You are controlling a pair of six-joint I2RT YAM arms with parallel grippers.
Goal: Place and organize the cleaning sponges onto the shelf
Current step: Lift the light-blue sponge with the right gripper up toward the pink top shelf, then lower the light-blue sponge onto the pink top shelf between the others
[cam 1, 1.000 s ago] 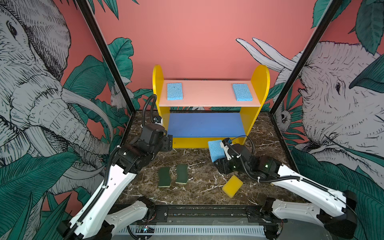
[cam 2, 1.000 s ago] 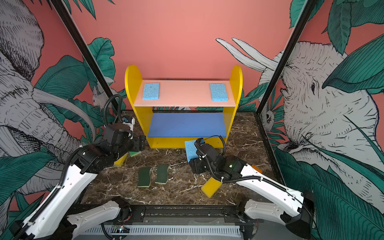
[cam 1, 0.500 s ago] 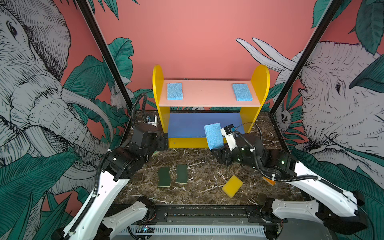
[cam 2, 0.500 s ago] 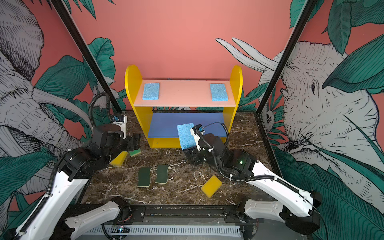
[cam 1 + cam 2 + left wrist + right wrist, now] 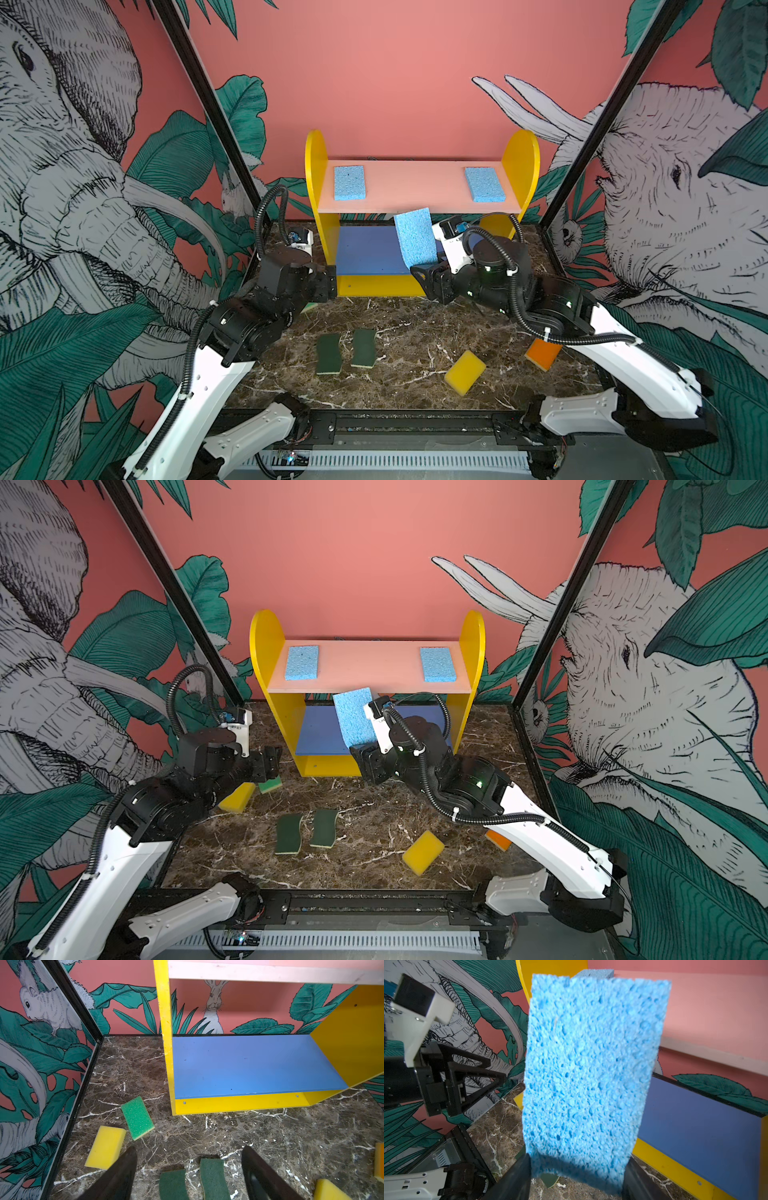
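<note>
Right gripper (image 5: 422, 269): clamps light-blue sponge (image 5: 413, 237), centre frame
Left gripper (image 5: 189, 1149): jaws apart, empty
Shelf (image 5: 415, 189): two sponges (image 5: 349, 182) placed
Floor (image 5: 415, 332): six sponges (image 5: 464, 372) unshelved

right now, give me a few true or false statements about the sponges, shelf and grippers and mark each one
1. The right gripper holds a light-blue sponge. True.
2. The pink top board carries three sponges. False: two blue sponges, one near each end.
3. The blue middle board is bare. True.
4. The left gripper grips the bright green sponge. False: its jaws stand open and empty; that sponge lies on the table.
5. Two dark-green sponges lie side by side on the table. True.
</note>
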